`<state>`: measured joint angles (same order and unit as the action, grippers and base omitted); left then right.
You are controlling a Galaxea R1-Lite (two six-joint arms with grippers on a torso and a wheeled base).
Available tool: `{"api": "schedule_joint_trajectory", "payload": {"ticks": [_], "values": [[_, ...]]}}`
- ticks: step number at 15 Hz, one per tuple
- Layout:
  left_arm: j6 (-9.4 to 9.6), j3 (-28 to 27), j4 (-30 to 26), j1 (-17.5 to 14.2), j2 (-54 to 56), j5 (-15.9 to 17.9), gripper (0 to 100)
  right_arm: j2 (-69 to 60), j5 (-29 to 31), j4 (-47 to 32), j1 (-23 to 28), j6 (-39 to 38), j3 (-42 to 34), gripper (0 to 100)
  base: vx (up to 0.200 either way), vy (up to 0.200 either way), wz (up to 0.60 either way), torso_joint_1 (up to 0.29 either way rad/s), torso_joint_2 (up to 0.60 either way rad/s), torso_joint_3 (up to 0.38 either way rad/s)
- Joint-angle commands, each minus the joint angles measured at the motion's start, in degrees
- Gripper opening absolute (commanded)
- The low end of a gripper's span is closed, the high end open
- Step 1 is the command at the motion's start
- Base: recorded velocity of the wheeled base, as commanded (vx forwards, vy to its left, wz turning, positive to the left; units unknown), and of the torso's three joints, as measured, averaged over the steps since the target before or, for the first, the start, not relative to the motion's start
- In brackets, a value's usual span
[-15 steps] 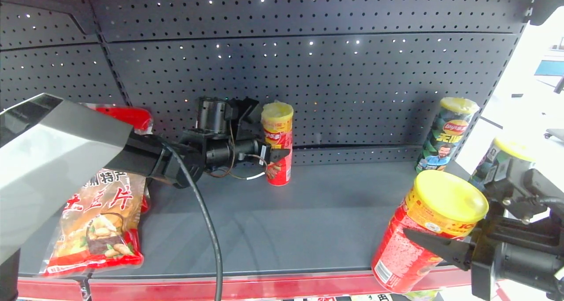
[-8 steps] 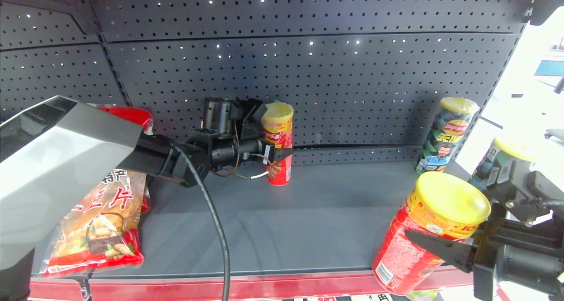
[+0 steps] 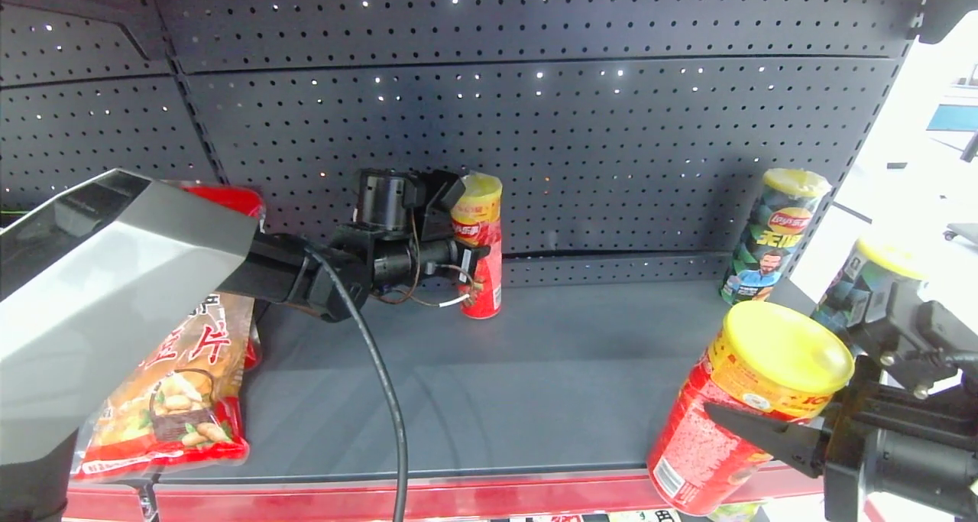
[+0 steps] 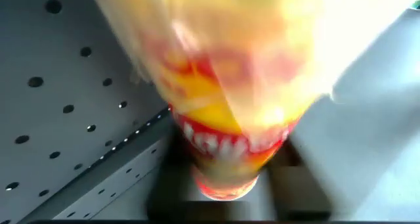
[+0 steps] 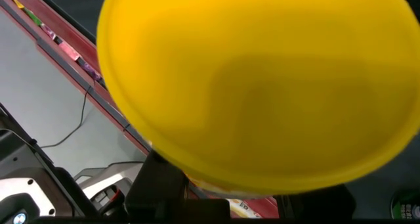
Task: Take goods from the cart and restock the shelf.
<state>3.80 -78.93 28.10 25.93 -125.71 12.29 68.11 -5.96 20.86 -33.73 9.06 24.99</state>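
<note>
Left end effector (image 3: 475,261) nudged inward, closing on the rear chip can (image 3: 481,216), at the shelf (image 3: 535,384) back. Right end effector (image 3: 752,411) clamps the front chip can (image 3: 718,423), tilted, over the shelf's front right edge.

Shelf (image 3: 535,369): red can (image 3: 481,235), green can (image 3: 772,235), bag (image 3: 176,384).

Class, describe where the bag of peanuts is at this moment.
In the head view, the bag of peanuts sits at the shelf's left front edge, partly behind the left arm, left of the tilted red can.
</note>
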Motion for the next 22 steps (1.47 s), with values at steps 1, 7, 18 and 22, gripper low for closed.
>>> {"api": "schedule_joint_trajectory", "payload": {"ticks": [1, 7, 18, 22], "values": [[0.06, 0.27, 0.03, 0.09, 0.38, 0.10, 0, -0.08, -0.02, 0.06, -0.02, 0.00, 0.06, 0, 0.000, 0.000, 0.00, 0.000, 0.00, 0.000], [1.82, 9.41, -0.33, 4.66, 10.31, -3.15, 0, 0.09, -0.02, 0.06, -0.02, 0.08, 0.23, 0, 0.000, 0.000, 0.00, 0.000, 0.00, 0.000], [-4.07, 22.60, -1.47, 20.39, 22.79, -9.56, 0, 0.27, 0.07, -0.03, -0.28, 0.08, 0.06, 0, 0.000, 0.000, 0.00, 0.000, 0.00, 0.000], [-5.47, 26.73, -1.38, 22.41, 23.32, -11.67, 0, -0.08, 0.34, 0.06, -0.28, 0.08, 0.23, 0, 0.000, 0.000, 0.00, 0.000, 0.00, 0.000]]}}
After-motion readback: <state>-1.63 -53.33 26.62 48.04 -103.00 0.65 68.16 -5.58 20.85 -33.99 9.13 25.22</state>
